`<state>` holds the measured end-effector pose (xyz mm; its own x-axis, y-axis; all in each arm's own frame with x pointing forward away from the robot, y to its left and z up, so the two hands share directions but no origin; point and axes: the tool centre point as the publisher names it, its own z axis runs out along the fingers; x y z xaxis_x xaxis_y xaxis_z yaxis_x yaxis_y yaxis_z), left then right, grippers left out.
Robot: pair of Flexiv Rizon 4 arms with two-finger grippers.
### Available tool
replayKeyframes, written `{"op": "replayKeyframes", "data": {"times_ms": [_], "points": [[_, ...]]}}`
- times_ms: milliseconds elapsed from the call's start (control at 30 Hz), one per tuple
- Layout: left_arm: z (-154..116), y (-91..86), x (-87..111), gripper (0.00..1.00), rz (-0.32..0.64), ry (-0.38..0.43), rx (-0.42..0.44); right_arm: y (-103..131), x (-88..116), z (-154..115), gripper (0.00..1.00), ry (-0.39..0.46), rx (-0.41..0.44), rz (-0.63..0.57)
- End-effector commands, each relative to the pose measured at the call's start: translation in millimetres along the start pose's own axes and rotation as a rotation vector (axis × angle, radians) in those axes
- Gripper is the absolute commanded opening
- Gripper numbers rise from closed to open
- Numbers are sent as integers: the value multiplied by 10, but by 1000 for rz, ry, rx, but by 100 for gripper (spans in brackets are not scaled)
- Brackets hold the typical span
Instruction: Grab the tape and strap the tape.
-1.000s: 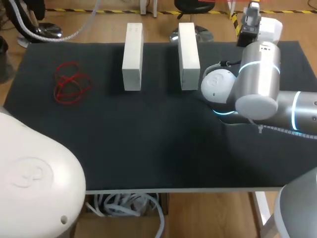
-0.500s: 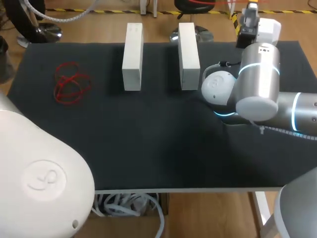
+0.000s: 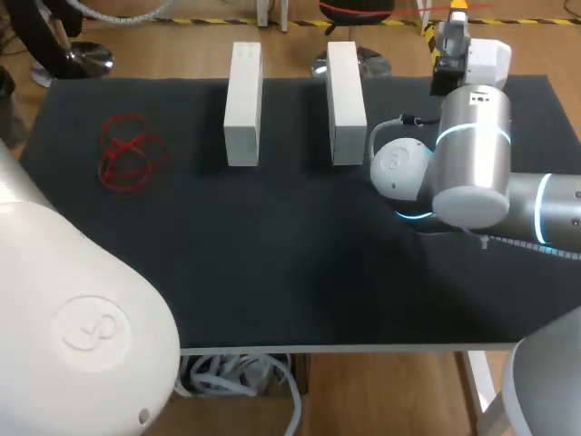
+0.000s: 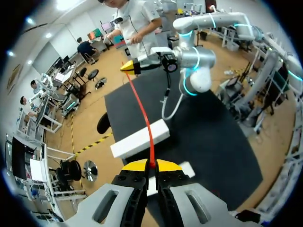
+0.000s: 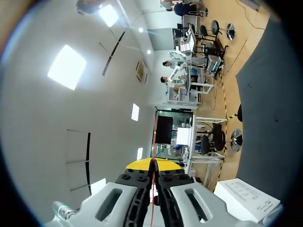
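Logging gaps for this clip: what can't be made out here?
- Head view: left gripper is not seen, either behind the left arm's white housing or off frame.
- Head view: right gripper has its tips cut off by the picture's edge.
- Right wrist view: red tape is too thin to follow far ahead of the gripper.

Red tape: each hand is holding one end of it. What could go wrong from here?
1. The red tape is pinched only at the very tips of the left hand and right hand. Pulling tighter may slip an end free.
2. It runs stretched above the white blocks. Lowering it unevenly could catch a block and shove it.
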<state>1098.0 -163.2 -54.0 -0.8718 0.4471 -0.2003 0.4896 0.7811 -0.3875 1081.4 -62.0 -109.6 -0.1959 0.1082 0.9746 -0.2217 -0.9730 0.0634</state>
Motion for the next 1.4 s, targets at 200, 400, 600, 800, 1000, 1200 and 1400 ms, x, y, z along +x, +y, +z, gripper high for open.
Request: {"op": "replayKeyframes", "data": {"times_ms": [200, 400, 600, 800, 1000, 1200, 1400], "points": [[-14, -175, -117, 0, 9, 192, -116, -9, -11, -11, 0, 8, 15, -13], [6, -267, -247, 0, 7, 89, 119, -22, -25, -16, 0, 10, 25, -21], [-1, -242, -281, 0, 37, 124, 24, -37, -18, 4, 0, 15, 24, -29], [-22, -197, -245, 0, 30, 141, -52, -82, -37, 11, 0, 16, 29, -45], [-7, -205, -196, 0, 39, 180, -152, -115, -46, 23, 0, 24, 39, -66], [138, -95, -132, 0, 9, 170, -175, -121, -55, 31, 0, 34, 56, -96], [236, 33, -70, 0, -60, 176, -170, -115, -52, 22, 0, 47, 76, -125]]}}
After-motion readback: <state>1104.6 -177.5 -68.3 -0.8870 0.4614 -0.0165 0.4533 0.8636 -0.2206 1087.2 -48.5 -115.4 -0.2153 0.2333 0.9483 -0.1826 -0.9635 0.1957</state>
